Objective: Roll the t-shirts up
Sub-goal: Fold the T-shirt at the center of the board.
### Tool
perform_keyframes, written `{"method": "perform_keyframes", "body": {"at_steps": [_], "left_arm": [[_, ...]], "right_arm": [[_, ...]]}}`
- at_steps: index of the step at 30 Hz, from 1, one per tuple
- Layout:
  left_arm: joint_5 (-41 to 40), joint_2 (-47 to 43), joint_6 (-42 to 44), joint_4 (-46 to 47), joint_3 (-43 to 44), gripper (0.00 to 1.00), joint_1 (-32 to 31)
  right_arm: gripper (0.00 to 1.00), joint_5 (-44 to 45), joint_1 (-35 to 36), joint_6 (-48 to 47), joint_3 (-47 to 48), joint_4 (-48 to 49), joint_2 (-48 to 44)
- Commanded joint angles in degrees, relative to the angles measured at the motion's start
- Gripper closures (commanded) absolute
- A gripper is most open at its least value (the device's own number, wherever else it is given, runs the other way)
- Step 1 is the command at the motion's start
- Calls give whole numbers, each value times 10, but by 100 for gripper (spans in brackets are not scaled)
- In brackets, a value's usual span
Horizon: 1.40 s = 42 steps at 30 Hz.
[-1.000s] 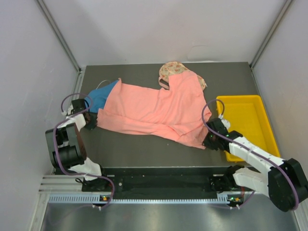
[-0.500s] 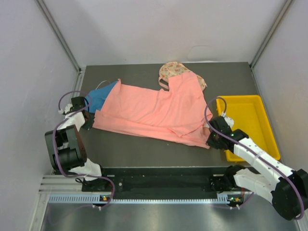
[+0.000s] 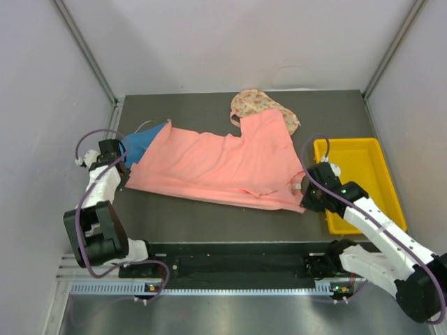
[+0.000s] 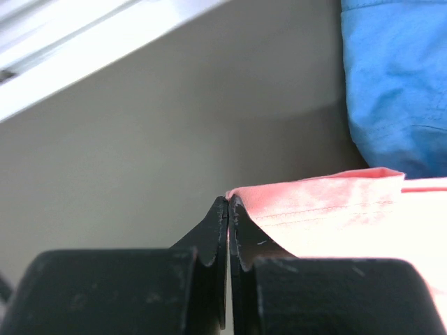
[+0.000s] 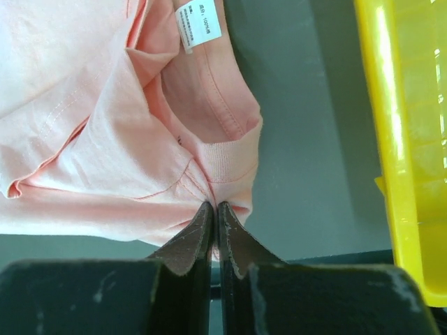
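**Pink tee: gripped at both ends**

L pincer (image 4: 228, 202): closed tight on hem corner. R pincer (image 5: 213, 207): closed on neckband rib. Pink tee's near edge is held up btwn them, long axis L–R across desk (image 3: 209, 223), one arm per end. Blue tee (image 3: 143, 142) partly under its L edge; floral tee (image 3: 255, 103) behind.

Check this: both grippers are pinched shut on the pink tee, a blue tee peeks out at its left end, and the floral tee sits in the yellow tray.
One thing is wrong: the floral tee is not in the yellow tray; it lies on the table at the far edge of the pink tee, as the top external view shows. The rest stands.
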Motion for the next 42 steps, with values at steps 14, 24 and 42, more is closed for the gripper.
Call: {"method": "perform_keyframes", "body": {"at_steps": [14, 24, 42], "left_arm": [[-160, -101, -95, -54, -107, 100, 5], [-53, -96, -21, -35, -50, 22, 5], [-133, -21, 1, -59, 35, 42, -168]], "right_arm": [[89, -93, -4, 132, -132, -37, -139], [48, -21, 9, 81, -42, -66, -138], [53, 61, 224, -6, 147, 142, 220]]}}
